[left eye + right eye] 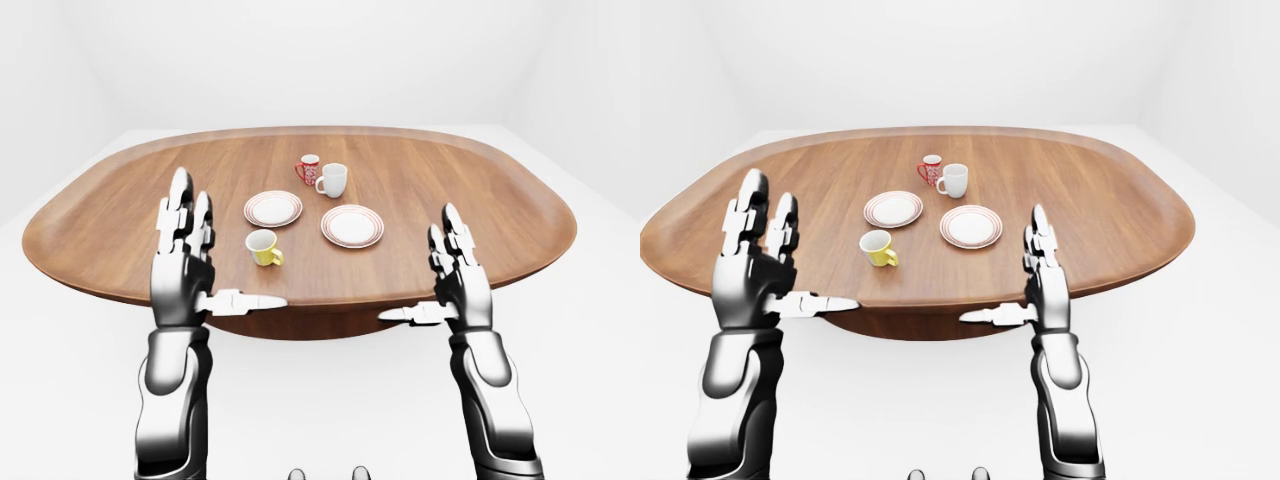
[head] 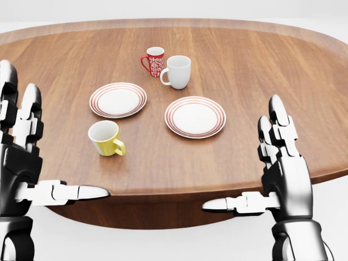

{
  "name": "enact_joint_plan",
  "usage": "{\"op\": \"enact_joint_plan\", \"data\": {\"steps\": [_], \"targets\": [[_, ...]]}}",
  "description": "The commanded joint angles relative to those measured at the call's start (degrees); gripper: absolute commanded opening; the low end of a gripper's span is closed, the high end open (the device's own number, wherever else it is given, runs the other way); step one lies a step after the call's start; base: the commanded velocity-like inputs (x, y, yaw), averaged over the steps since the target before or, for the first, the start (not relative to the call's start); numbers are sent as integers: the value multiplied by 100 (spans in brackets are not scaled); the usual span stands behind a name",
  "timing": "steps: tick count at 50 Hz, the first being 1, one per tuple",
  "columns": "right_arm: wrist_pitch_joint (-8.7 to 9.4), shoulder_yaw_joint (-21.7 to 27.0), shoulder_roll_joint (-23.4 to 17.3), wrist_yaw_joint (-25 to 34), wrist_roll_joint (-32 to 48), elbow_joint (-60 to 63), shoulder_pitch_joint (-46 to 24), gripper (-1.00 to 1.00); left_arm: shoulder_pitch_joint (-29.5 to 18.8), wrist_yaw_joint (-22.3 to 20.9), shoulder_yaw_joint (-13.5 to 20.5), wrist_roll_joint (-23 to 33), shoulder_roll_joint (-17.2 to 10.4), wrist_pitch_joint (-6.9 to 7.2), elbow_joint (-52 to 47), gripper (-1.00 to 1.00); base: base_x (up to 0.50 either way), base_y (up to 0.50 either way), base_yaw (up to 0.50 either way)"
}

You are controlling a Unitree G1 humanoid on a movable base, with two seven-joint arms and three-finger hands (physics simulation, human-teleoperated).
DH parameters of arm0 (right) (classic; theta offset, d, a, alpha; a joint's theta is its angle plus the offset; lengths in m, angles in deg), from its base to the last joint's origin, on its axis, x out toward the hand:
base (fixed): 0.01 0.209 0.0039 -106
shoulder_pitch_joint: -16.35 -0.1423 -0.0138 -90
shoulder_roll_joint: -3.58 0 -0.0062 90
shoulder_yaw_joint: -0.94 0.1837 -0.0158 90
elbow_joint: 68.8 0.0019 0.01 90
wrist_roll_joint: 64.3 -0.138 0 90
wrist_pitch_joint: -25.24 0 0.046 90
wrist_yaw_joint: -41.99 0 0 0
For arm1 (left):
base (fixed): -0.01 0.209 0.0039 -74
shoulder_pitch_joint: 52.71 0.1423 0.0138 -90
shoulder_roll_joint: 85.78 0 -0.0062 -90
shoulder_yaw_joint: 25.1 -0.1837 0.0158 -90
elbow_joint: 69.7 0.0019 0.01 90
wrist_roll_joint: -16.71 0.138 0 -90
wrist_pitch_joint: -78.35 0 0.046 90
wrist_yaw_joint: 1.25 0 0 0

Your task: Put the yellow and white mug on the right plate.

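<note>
The yellow and white mug [image 2: 106,138] stands upright on the wooden table [image 2: 255,70], its handle to the lower right, just below the left plate [image 2: 118,100]. The right plate [image 2: 195,116], white with red rings, is empty and lies right of the mug. My left hand [image 2: 32,163] is open at the view's left edge, level with the table's near rim, left of the mug. My right hand [image 2: 269,168] is open at the lower right, below and right of the right plate. Neither hand touches anything.
A red patterned mug [image 2: 154,60] and a white mug [image 2: 178,71] stand close together above the two plates. The table's near rim [image 2: 163,187] runs between my hands. White floor surrounds the table.
</note>
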Motion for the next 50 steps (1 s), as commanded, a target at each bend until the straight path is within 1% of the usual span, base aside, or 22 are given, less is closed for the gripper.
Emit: {"op": "enact_joint_plan", "data": {"steps": [1, 4, 14, 20, 22, 24, 27, 29, 30, 33, 40, 50], "targets": [[0, 142, 11, 20, -44, 683, -1, 100, -114, -87, 148, -48, -86, 0, -547, 100, 0, 0, 27], [0, 112, -37, 141, -52, 863, 43, 100, -99, -106, 130, -18, -74, 0, -552, 100, 0, 0, 50], [0, 317, -52, 62, -179, 1198, -83, 100, -115, -136, 158, 8, -72, 0, -522, 100, 0, 0, 50], [0, 278, -61, -4, -113, 1197, -105, 100, -108, -142, 142, 28, -68, 0, -523, 100, 0, 0, 50], [0, 195, -101, 34, -7, 1200, -99, 100, -106, -145, 146, 29, -68, 0, -524, 100, -11, 44, 0], [0, 286, 0, 28, -253, 1354, -134, 100, -110, -144, 150, 26, -71, 0, -583, 100, 0, 0, 0], [0, 253, -27, 72, -307, 1536, -83, 100, -106, -149, 148, 36, -69, 0, -587, 100, 0, 0, 0], [0, 374, 35, 150, -669, 1677, -25, 100, -89, -153, 138, 47, -64, 0, -587, 100, 10, 2, 0], [0, 398, 20, 200, -804, 1764, -6, 100, -85, -156, 131, 55, -60, 0, -564, 100, 49, 12, 0], [0, 424, -2, 102, -850, 1750, -55, 100, -81, -163, 131, 57, -59, 0, -583, 100, 49, 12, 0], [0, 312, -48, 63, -691, 1631, -5, 100, -92, -168, 137, 61, -61, 0, -574, 100, 49, 12, 0], [0, 291, -53, 98, -597, 1540, -12, 100, -109, -168, 141, 64, -64, 0, -522, 100, 49, 12, 0]]}}
